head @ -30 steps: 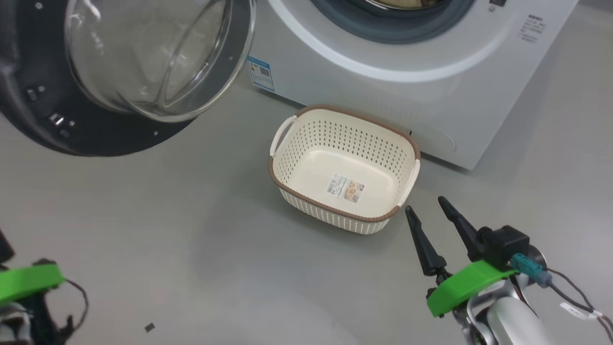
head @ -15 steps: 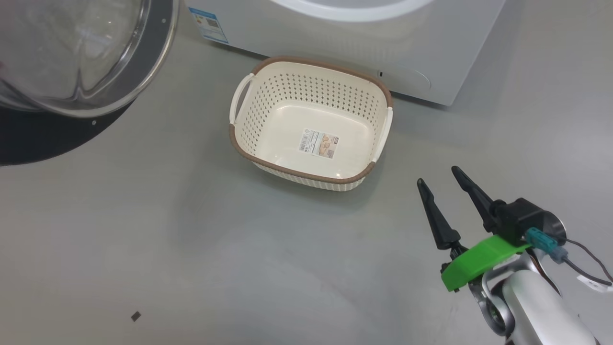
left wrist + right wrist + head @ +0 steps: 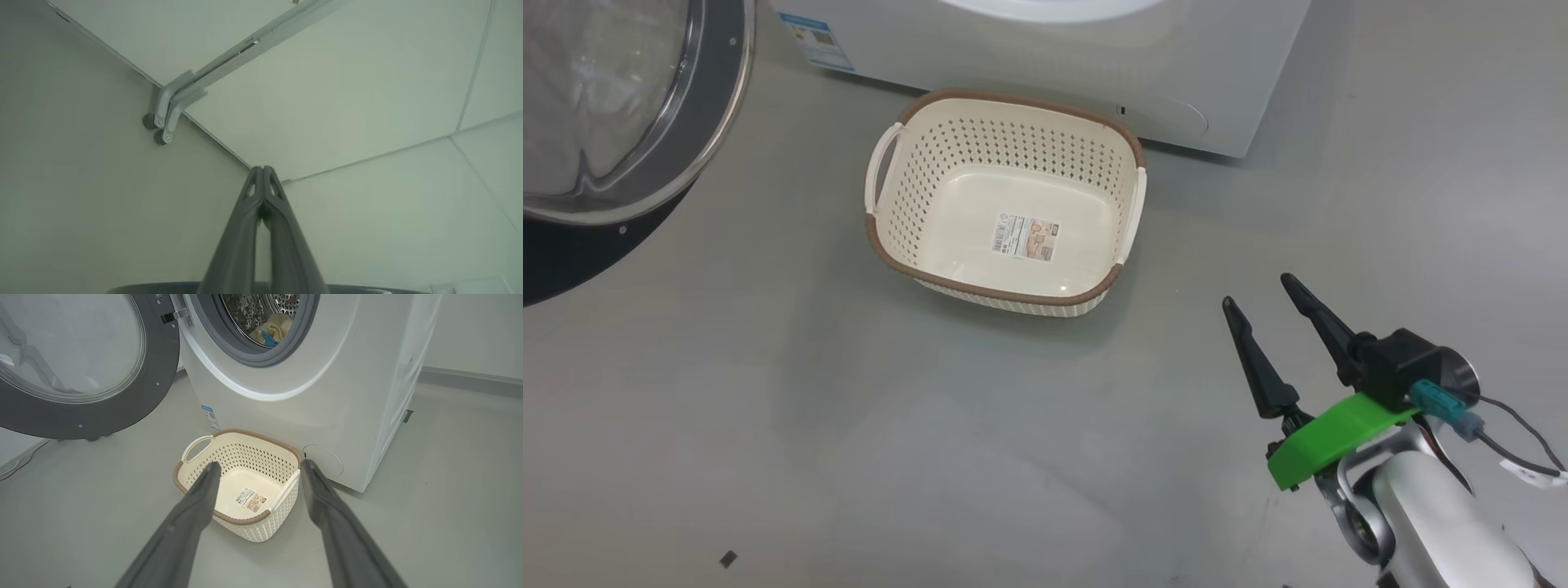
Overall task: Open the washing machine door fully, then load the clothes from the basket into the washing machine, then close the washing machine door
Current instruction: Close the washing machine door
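Observation:
The basket point(image 3: 1005, 143) stands empty on the floor, right in front of the washing machine point(image 3: 1045, 49), with only its label on the bottom. The washing machine door point(image 3: 605, 106) hangs open at the left. In the right wrist view the basket point(image 3: 241, 457) sits below the washing machine point(image 3: 286, 408), and the open door point(image 3: 155, 396) is at the left. Cream-yellow clothes point(image 3: 271, 332) with a blue cuff lie inside the steel drum. My right gripper point(image 3: 1256, 289) is open and empty, to the right of the basket and nearer me. It points at the basket point(image 3: 259, 462). My left gripper point(image 3: 261, 168) is shut on nothing and points level at pale panels.
Grey floor spreads around the basket, with a small dark scrap point(image 3: 728, 559) near the lower left. A grey baseboard point(image 3: 470, 375) runs behind the machine on the right. A grey bracket point(image 3: 171, 110) crosses the panels in the left wrist view.
The head camera has shifted, so the machine's port and my left arm have left its picture. The basket holds its place, and my open right gripper has moved a little and sunk slightly.

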